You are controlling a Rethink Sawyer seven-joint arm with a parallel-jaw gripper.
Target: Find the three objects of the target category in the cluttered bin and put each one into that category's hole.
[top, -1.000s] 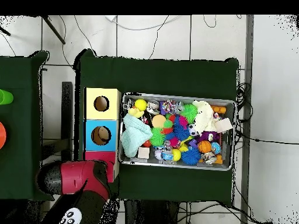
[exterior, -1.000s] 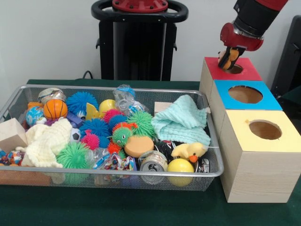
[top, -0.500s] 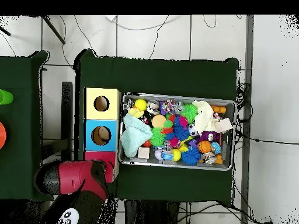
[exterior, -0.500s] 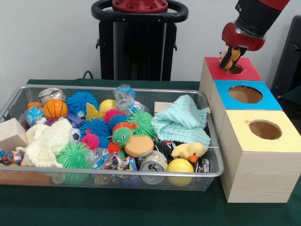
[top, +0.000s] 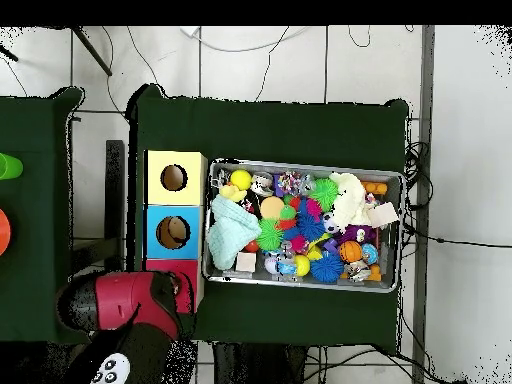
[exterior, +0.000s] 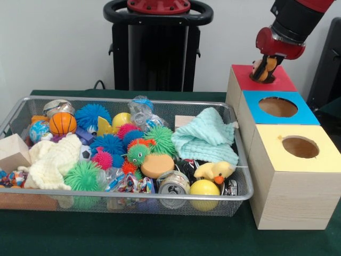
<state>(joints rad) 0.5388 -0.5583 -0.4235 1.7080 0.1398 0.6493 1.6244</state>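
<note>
My gripper (exterior: 264,70) hangs over the hole of the red-topped box (exterior: 282,84) at the far right, shut on a small yellow and orange toy (exterior: 261,68). The toy's lower end sits right at the hole's rim. In the overhead view the red arm (top: 125,303) covers most of the red box (top: 172,267), and the gripper and toy are hidden beneath it. The wire bin (exterior: 133,196) holds a yellow rubber duck (exterior: 214,172), a yellow ball (exterior: 204,188), a small basketball (exterior: 62,123) and several spiky balls.
A blue-topped box (exterior: 298,113) and a yellow-topped box (exterior: 319,160) stand in a row in front of the red one, each with a round hole. A teal cloth (exterior: 205,136), a cream cloth (exterior: 51,160), a can (exterior: 173,184) and a wooden block (exterior: 13,152) lie in the bin.
The gripper has shifted slightly right with the toy, staying over the red box's hole. The bin's contents have not moved.
</note>
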